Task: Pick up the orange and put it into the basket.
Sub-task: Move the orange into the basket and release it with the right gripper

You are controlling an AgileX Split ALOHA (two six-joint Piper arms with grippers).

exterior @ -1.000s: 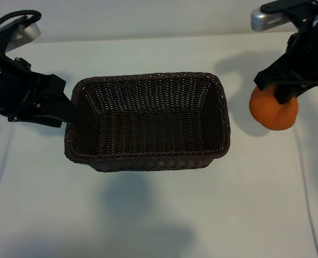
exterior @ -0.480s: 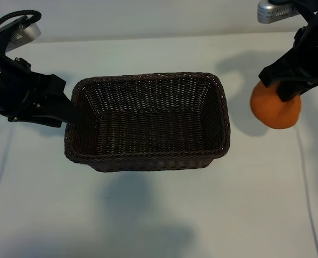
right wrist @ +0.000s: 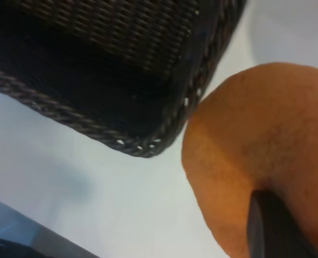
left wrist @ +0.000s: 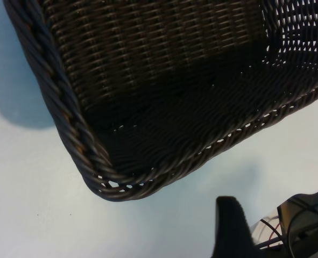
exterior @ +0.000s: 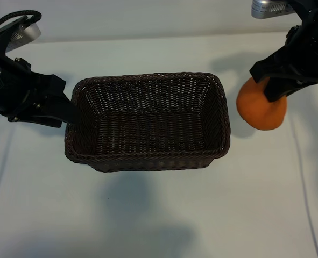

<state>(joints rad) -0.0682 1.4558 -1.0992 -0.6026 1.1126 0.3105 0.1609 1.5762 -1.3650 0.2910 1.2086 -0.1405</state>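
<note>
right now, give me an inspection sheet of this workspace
surface: pale table, shadows on it
job's things: orange held beside the basket's right end, not yet over it; basket with nothing in it
clutter: nothing seen
grippers: right gripper shut on the orange from above; left gripper at the basket's left rim, whether it holds the rim cannot be told
cables: a black one at the right edge
surroundings: pale wall behind

Pale white table [exterior: 159,215], soft shadows
</note>
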